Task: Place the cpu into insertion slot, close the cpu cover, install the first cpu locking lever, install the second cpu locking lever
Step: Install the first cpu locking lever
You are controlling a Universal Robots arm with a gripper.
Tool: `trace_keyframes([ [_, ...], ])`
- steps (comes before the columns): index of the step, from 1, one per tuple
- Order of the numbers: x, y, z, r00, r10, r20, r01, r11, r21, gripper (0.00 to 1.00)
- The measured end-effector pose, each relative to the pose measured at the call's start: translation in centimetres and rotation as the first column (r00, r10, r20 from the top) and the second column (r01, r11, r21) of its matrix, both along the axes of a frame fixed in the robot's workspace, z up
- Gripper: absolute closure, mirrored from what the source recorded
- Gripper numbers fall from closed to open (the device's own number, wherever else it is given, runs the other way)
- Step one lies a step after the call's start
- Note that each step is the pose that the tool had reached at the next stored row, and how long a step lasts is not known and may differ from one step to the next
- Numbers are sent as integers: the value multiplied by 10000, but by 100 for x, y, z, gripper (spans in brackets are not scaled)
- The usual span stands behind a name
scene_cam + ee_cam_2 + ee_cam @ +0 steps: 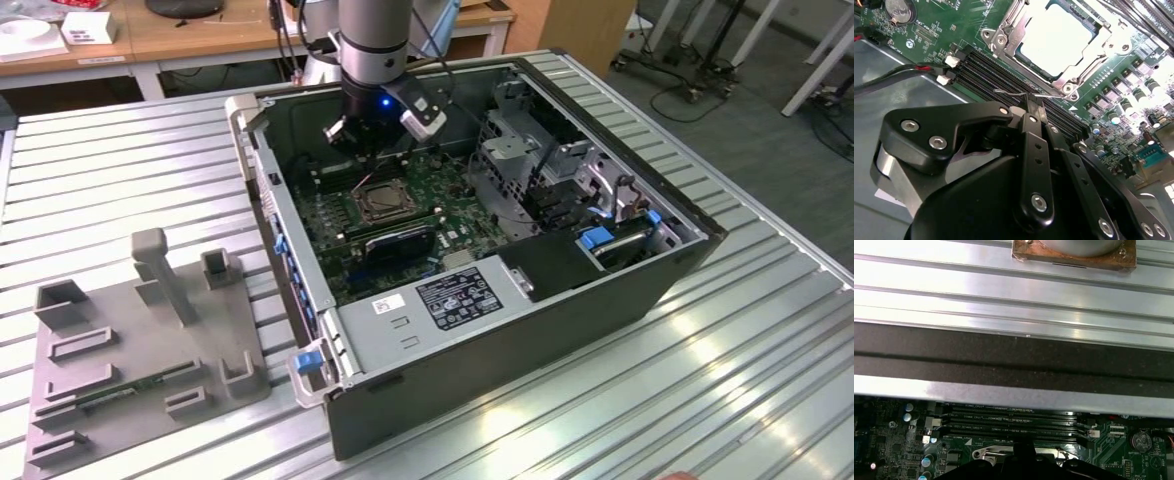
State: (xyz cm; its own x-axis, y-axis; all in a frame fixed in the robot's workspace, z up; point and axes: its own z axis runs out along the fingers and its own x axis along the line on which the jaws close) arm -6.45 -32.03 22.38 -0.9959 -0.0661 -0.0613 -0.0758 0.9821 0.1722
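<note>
The cpu (1056, 35), a pale square chip, lies in the insertion slot (380, 200) on the green motherboard. The silvery cpu cover (1004, 37) lies flat around it as a frame. A thin wire locking lever (1009, 93) runs along the socket's edge next to the black memory slots (984, 70). My gripper (1032, 107) has its black fingers shut together, and their tips meet this wire. In the exterior view my gripper (378, 150) hangs inside the open computer case, just behind the socket.
A metal drive cage (514, 150) stands at the exterior view's right of the socket, and a power supply (441, 300) lies in front of it. The case wall (1004, 360) is close behind my gripper. Red and black cables (904, 72) cross nearby. A grey fixture tray (134, 340) sits outside the case.
</note>
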Motion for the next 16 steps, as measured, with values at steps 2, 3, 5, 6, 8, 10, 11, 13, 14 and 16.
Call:
trace_keyframes([
  [2, -1, 0, 1, 10000, -9, 0, 9, 10000, 16, 89],
  [3, -1, 0, 2, 10000, -12, 0, 12, 10000, 19, 89],
  [5, -1, 0, 12, 10000, -15, -1, 15, 10000, 19, 89],
  [6, -1, 0, 19, 10000, -16, -1, 16, 10000, 21, 89],
  [8, -1, -1, 36, 10000, -17, 2, 17, 10000, 28, 89],
  [10, -2, -3, 52, 10000, -18, 4, 18, 10000, 30, 89],
  [11, -2, -4, 55, 10000, -21, 6, 21, 10000, 31, 89],
  [13, -2, -5, 55, 10000, -23, 6, 23, 10000, 43, 89],
  [14, -2, -9, 55, 10000, -21, 5, 21, 10000, 77, 89],
  [16, -2, -20, 55, 10000, -25, 5, 25, 9998, 201, 89],
])
